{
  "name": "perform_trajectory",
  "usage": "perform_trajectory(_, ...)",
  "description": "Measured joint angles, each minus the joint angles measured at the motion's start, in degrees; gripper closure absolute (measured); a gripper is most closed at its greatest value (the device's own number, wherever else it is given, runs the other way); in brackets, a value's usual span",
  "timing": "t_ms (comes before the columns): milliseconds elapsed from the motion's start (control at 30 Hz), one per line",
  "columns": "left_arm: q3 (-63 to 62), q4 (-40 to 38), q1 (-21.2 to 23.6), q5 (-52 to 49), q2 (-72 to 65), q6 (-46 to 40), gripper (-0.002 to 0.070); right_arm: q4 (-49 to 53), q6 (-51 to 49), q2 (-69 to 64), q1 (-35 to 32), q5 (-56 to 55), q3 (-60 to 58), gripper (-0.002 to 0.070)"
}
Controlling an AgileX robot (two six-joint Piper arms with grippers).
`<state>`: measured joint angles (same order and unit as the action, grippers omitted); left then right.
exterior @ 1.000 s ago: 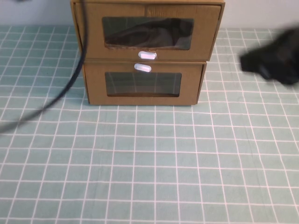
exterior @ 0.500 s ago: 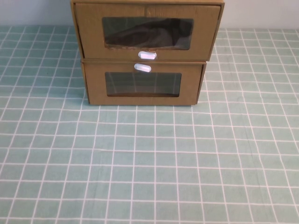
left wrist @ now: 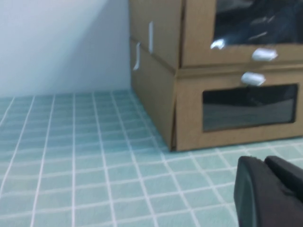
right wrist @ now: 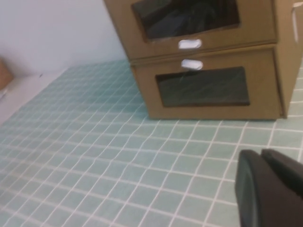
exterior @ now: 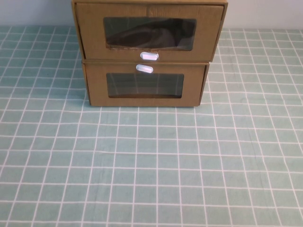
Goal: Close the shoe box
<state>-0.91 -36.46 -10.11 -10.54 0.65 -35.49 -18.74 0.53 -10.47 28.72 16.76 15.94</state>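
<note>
The shoe box (exterior: 149, 30) is the upper of two stacked brown cardboard boxes at the back middle of the table. Its white pull tab (exterior: 149, 56) sits just below its clear window, and something dark shows behind the window. Its drawer front looks about flush with the box under it. It also shows in the left wrist view as the shoe box (left wrist: 199, 33) and in the right wrist view as the shoe box (right wrist: 189, 21). My left gripper (left wrist: 262, 161) and right gripper (right wrist: 260, 153) are both shut and empty, low over the table, well short of the boxes. Neither shows in the high view.
The lower cardboard box (exterior: 144, 85) carries its white tab (exterior: 144, 68) above its window. A green checked cloth (exterior: 151, 165) covers the table in front. A pale wall (left wrist: 61, 42) stands behind the boxes, and the cloth's edge (right wrist: 28, 90) shows to one side.
A second ago a dark cable crossed the left of the high view and the right arm blurred at its right edge. Both have left that view; the boxes have not moved.
</note>
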Motion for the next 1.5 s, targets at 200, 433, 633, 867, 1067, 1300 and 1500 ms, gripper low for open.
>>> perform_trajectory(200, 2.38, 0.04, -0.14, 1.83, 0.0, 0.22, 0.068, -3.68, 0.12, 0.0, 0.0, -9.51, -7.33, 0.0688)
perform_trajectory(433, 2.38, -0.18, -0.36, 1.83, 0.0, 0.31, 0.068, -5.19, 0.12, 0.0, 0.0, -8.97, -10.45, 0.0688)
perform_trajectory(633, 2.38, -0.18, -0.36, 1.83, 0.0, 0.31, 0.068, -5.23, 0.12, 0.0, 0.0, -3.51, -10.59, 0.0688)
perform_trajectory(867, 2.38, -0.18, -0.36, 1.83, 0.0, 0.44, 0.068, 2.98, 0.24, 0.52, -3.06, -11.25, -12.46, 0.0688)
perform_trajectory(1067, 2.38, -0.29, -0.36, 1.83, 0.0, 0.44, 0.068, 4.76, 0.27, 2.44, -19.32, -17.16, -17.27, 0.0688)
perform_trajectory(1300, 2.38, -0.29, -0.36, 1.83, 0.0, 0.44, 0.068, 9.75, 0.36, 10.51, -26.7, -9.03, -17.5, 0.0688)
perform_trajectory(1500, 2.38, -0.29, -0.36, 1.83, 0.0, 0.44, 0.068, 11.88, 0.49, 10.94, -26.92, 0.69, -17.5, 0.0688)
